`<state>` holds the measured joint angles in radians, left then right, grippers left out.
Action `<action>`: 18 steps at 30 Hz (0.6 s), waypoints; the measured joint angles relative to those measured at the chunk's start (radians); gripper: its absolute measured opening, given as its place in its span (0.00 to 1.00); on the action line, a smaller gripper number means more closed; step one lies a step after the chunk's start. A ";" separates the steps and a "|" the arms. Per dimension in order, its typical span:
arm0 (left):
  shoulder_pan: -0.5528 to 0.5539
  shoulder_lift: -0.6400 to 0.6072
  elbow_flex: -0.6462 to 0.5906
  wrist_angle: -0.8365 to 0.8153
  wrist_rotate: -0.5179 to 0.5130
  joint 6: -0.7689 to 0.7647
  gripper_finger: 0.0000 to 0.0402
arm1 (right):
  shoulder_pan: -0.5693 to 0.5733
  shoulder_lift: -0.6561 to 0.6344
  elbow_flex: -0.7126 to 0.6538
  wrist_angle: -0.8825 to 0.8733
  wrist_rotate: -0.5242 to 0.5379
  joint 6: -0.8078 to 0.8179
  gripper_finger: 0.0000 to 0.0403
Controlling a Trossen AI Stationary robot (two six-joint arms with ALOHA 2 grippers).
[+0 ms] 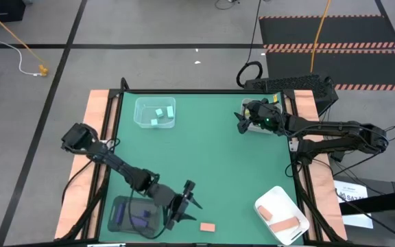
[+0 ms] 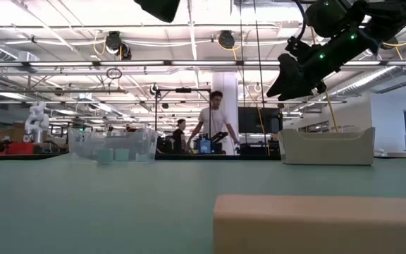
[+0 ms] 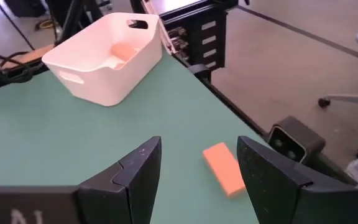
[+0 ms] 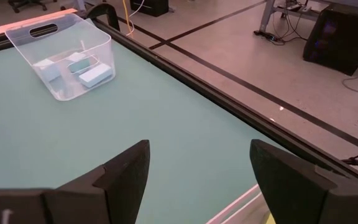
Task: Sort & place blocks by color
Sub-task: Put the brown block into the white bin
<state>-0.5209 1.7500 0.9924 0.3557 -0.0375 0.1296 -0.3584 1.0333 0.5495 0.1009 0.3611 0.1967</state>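
One salmon-pink bar block [image 1: 207, 226] lies flat on the green table near its near edge; it fills the foreground of the low view [image 2: 323, 222]. My left gripper [image 1: 189, 199] hovers open just to the left of and above it. In the left wrist view the block [image 3: 224, 168] lies ahead of the open fingers [image 3: 197, 146], close to one of them. My right gripper [image 1: 241, 123] is open and empty, raised over the far right of the table beside a white tray [image 1: 256, 118]. Teal blocks [image 4: 82, 70] lie in the clear tray [image 1: 155, 112].
A dark tray [image 1: 134, 216] with purple blocks sits at the near left under my left arm. A white tray [image 1: 282, 216] holding salmon blocks [image 3: 123, 51] stands at the near right corner. The table's middle is bare green mat. People stand in the room beyond the table [image 2: 213, 123].
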 joint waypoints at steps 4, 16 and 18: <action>-0.048 0.038 0.001 0.023 -0.111 -0.033 0.53 | 0.000 0.000 0.000 0.000 0.000 0.000 0.67; -0.067 0.243 0.230 -0.182 -0.121 -0.202 0.57 | 0.000 0.000 0.000 0.000 0.000 0.000 0.67; -0.068 0.283 0.281 -0.223 -0.116 -0.221 0.60 | 0.000 0.000 0.000 0.000 0.000 0.000 0.67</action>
<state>-0.5888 2.0333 1.2733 0.1327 -0.1536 -0.0912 -0.3583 1.0335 0.5495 0.1009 0.3611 0.1967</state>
